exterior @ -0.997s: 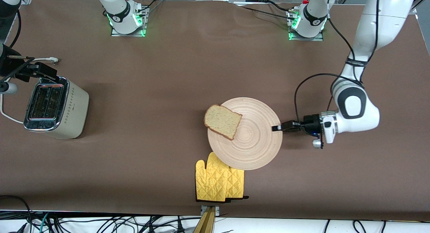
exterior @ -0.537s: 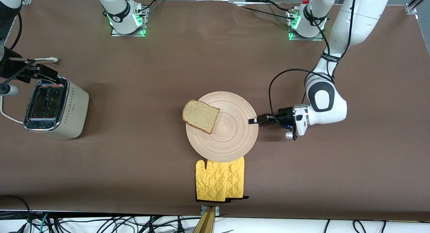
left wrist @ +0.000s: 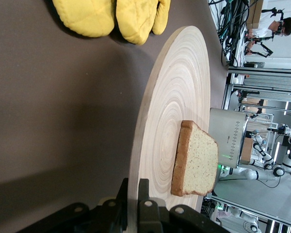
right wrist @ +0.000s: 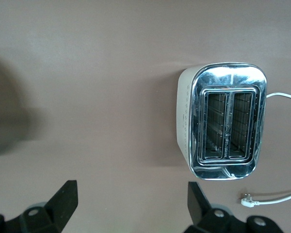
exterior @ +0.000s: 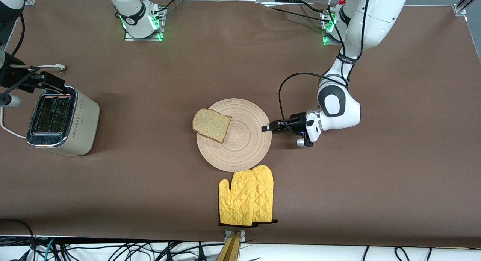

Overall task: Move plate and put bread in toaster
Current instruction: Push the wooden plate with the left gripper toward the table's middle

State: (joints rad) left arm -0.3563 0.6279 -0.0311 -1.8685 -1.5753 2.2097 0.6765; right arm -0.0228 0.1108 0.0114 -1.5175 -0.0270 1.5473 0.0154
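Observation:
The pale wooden plate (exterior: 240, 150) lies mid-table with the bread (exterior: 211, 125) on its edge toward the right arm's end, partly overhanging. My left gripper (exterior: 266, 128) is shut on the plate's rim at the side toward the left arm's end. In the left wrist view its jaws (left wrist: 133, 194) pinch the rim of the plate (left wrist: 174, 97), and the bread (left wrist: 196, 165) lies further along. The cream toaster (exterior: 62, 120) stands at the right arm's end. My right gripper (exterior: 52, 82) hovers open beside the toaster (right wrist: 228, 121), with nothing between its fingers (right wrist: 65, 199).
A pair of yellow oven mitts (exterior: 246, 195) lies just nearer the camera than the plate, close to its edge, and shows too in the left wrist view (left wrist: 111, 17). The toaster's white cord and plug (exterior: 52, 66) trail on the table by the right gripper.
The left arm has drawn the plate, with the bread on it, toward the right arm's end and a little farther from the camera, off the mitts. The right arm has not moved.

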